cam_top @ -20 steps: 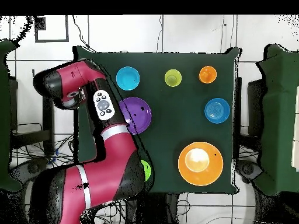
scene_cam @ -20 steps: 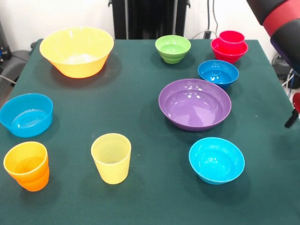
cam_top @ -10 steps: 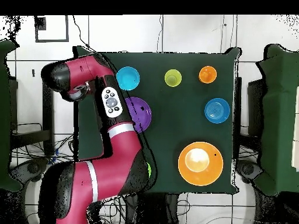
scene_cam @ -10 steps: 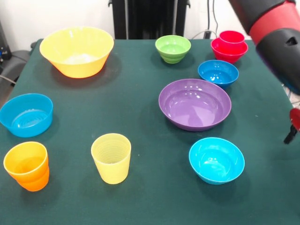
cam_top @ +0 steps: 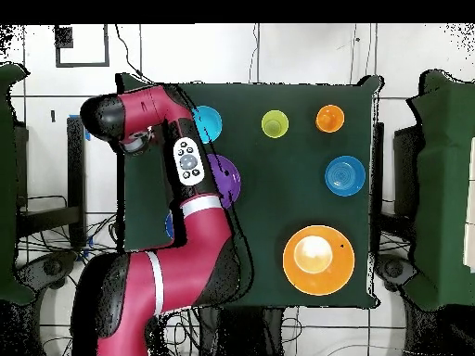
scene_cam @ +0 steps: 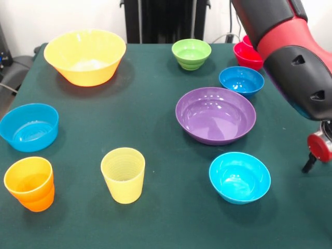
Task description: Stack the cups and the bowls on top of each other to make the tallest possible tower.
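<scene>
On the table [scene_cam: 155, 124]: three cups [scene_cam: 123, 174], seven bowls [scene_cam: 216, 115].

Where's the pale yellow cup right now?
In the front view the pale yellow cup stands upright near the front edge, between the orange cup on its left and the cyan bowl on its right.

We find every vessel upright and open. Nearest the gripper [scene_cam: 313, 162] sit the cyan bowl [scene_cam: 239, 177] and purple bowl [scene_cam: 215, 115]. Farther off are the dark blue bowl [scene_cam: 241, 80], half-hidden red bowl [scene_cam: 244, 56] with a red cup in it, lime green bowl [scene_cam: 191, 53], yellow-orange bowl [scene_cam: 84, 56], light blue bowl [scene_cam: 28, 126], pale yellow cup [scene_cam: 123, 175] and orange cup [scene_cam: 29, 183].
</scene>
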Action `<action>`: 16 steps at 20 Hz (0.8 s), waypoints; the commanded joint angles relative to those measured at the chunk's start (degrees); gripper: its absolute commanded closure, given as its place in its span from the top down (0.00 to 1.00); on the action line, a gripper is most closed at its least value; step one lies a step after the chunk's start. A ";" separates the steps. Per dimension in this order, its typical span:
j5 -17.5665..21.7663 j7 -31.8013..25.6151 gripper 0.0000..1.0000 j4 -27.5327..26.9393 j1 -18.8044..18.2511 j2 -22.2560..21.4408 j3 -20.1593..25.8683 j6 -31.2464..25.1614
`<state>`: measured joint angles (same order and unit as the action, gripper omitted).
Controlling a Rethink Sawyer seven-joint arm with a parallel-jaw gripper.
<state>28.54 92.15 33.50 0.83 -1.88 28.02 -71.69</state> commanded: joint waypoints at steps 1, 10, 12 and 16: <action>2.19 -7.78 1.00 15.49 -1.54 -4.28 -4.26 3.73; 0.89 -2.04 1.00 23.43 -1.62 -6.47 -4.78 8.29; 0.86 -1.82 1.00 24.08 -1.66 -6.78 -4.96 8.93; 1.30 -3.29 1.00 21.63 -1.41 -5.35 -4.47 8.64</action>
<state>28.44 92.13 50.34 0.16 -8.45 24.42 -65.46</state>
